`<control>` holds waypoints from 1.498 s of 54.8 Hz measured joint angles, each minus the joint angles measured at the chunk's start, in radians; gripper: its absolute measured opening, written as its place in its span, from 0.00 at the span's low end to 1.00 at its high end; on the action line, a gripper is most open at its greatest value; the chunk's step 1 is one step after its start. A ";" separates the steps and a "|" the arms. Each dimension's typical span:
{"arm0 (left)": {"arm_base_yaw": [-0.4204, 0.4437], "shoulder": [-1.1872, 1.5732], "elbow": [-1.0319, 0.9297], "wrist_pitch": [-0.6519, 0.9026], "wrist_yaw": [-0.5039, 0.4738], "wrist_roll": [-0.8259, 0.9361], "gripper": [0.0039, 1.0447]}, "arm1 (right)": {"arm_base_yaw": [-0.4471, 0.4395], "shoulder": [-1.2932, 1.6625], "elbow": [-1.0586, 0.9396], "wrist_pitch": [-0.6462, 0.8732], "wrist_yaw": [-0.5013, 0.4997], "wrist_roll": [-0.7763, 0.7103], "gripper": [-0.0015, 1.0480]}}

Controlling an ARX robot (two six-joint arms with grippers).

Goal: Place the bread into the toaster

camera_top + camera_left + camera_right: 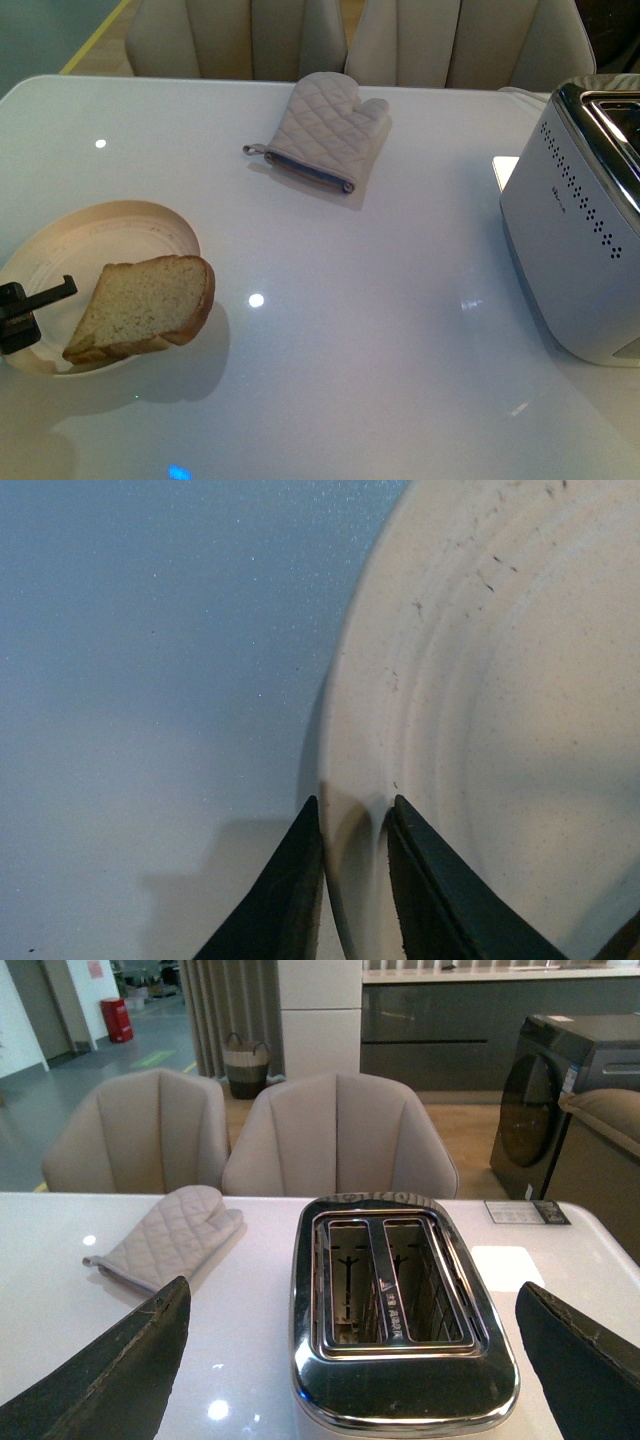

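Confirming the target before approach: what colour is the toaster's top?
The toaster top is shiny chrome; it shows best in the right wrist view.

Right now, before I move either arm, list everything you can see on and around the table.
bread: one slice, light tan with brown crust, on the plate's right side, rounded end over the rim
plate: one, cream, front left of the table
toaster: one, white with chrome top, right edge of the table, both slots empty
oven mitt: one, grey quilted, flat at the far middle
table: one, glossy white
chairs: two, beige, behind the far edge
left gripper: one, black, fingers either side of the plate rim, apparently clamped
right gripper: one, black, open wide, level, facing the toaster
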 joint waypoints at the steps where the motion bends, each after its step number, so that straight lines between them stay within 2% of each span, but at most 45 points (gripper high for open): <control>1: -0.002 0.000 0.000 0.000 -0.002 -0.004 0.14 | 0.000 0.000 0.000 0.000 0.000 0.000 0.91; 9: -0.050 -0.014 0.004 -0.013 0.005 -0.063 0.04 | 0.000 0.000 0.000 0.000 0.000 0.000 0.91; 28: -0.294 -0.027 0.039 -0.144 0.033 -0.328 0.04 | 0.000 0.000 0.000 0.000 0.000 0.000 0.91; 41: -0.430 -0.021 0.075 -0.190 0.048 -0.454 0.04 | 0.000 0.000 0.000 0.000 0.000 0.000 0.91; 54: -0.510 -0.016 0.105 -0.226 0.063 -0.532 0.04 | 0.000 0.000 0.000 0.000 0.000 0.000 0.91; 66: -0.545 -0.014 0.114 -0.233 0.076 -0.576 0.04 | 0.000 0.000 0.000 0.000 0.000 0.000 0.91; 75: -0.550 -0.020 0.087 -0.230 0.121 -0.586 0.38 | 0.000 0.000 0.000 0.000 0.000 0.000 0.91; 82: -0.517 -0.073 0.039 -0.205 0.122 -0.588 0.55 | 0.000 0.000 0.000 0.000 0.000 0.000 0.91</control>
